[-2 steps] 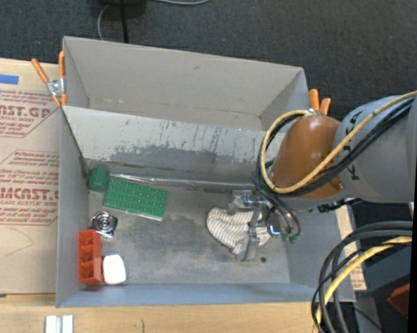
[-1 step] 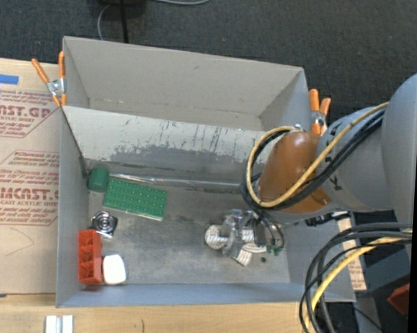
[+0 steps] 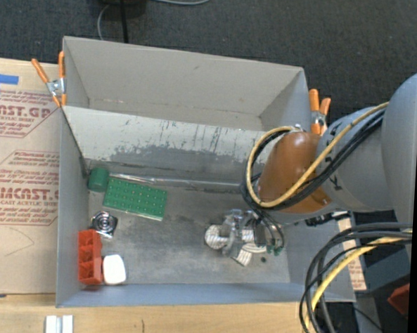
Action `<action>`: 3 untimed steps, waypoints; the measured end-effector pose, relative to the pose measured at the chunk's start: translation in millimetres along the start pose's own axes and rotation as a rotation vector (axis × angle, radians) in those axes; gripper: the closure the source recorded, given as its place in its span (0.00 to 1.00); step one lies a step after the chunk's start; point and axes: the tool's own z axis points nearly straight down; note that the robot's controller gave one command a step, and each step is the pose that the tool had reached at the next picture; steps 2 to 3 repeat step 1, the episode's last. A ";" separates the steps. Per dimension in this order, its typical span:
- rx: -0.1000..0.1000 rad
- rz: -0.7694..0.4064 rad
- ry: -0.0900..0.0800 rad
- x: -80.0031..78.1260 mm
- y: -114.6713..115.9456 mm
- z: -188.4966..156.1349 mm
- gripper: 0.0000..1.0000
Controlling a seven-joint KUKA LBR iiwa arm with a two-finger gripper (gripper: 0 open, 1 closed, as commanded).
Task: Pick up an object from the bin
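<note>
Hanging low in the grey bin with the end effector just beside a crumpled white bundle near the floor's right end, apparently positioned to take it, clenched or released impossible to tell.

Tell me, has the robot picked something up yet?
Not yet. Done: the end effector is down inside the bin, on its right side. In hand: it is at a white crumpled thing; a grip cannot be seen. Left: lifting it out. The green plate and red block lie far left.
</note>
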 end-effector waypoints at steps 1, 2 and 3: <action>0.000 -0.039 -0.004 -8.0 -8.1 -138.5 1.00; 0.000 -0.039 -0.004 -8.0 -8.1 -138.5 1.00; 0.000 -0.039 -0.004 -8.0 -8.1 -138.5 1.00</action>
